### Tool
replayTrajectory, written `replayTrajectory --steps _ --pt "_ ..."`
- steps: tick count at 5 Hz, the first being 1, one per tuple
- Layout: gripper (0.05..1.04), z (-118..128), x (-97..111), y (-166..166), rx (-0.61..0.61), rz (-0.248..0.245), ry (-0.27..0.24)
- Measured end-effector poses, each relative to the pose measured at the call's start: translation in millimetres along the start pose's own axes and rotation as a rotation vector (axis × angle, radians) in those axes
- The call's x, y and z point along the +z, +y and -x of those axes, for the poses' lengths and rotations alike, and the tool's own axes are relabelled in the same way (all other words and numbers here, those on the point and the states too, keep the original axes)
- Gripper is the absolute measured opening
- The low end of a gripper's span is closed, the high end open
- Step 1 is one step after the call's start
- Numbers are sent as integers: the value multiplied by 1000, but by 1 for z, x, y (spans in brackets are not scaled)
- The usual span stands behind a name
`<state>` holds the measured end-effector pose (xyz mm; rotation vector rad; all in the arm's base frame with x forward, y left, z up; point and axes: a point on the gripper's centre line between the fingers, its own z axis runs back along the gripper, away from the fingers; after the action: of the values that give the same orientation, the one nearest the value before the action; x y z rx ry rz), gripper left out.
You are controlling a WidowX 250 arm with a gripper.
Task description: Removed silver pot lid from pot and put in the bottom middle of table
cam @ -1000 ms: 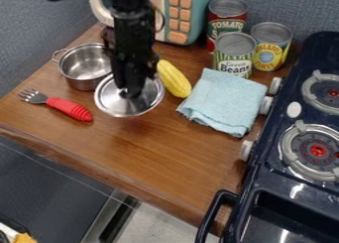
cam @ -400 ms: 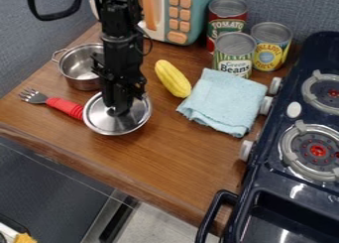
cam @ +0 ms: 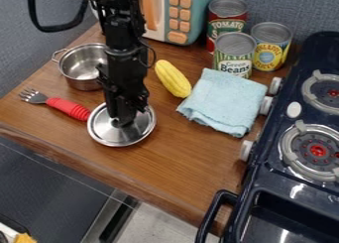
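Observation:
The black gripper [cam: 120, 122] hangs down over the silver lid [cam: 126, 134], its tips at the lid's knob, shut on it. Right of the red fork handle, the lid lies low over the wooden table [cam: 179, 160], in the table's lower left-centre part; whether it touches the wood I cannot tell. Behind and to the left stands the silver pot [cam: 82, 67], uncovered, its right side partly behind the arm.
A fork with a red handle [cam: 69, 108] lies close to the lid's left edge. Yellow corn [cam: 173, 79] and a folded blue cloth [cam: 224, 102] lie to the right. Cans [cam: 234, 54] and a toy microwave [cam: 180, 14] stand behind; the dark stove [cam: 298, 187] borders the right.
Together, gripper and lid have come away from beside the pot toward the table's front edge, first leftward, then slightly back to the right. The lid now sits lower in the view.

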<state>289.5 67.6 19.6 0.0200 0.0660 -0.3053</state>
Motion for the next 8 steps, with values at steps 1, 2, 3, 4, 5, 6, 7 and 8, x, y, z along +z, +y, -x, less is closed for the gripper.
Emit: replayTrajectory --steps 1,2,3,4,5,6,7,8 --pt "274 -2 -1 -1 4 -11 -8" --pt "274 -3 -1 -2 -4 -16 -6" --pt "336 -2 -1 -5 -7 -17 8" --pt "662 -1 2 -5 -15 -21 31" --pt "934 -1 2 -5 -23 -14 31" --pt "1007 -1 8 -5 -16 7 1" --pt "1002 -1 44 6 21 -8 -121" --pt "1001 -3 96 10 38 -81 -269"
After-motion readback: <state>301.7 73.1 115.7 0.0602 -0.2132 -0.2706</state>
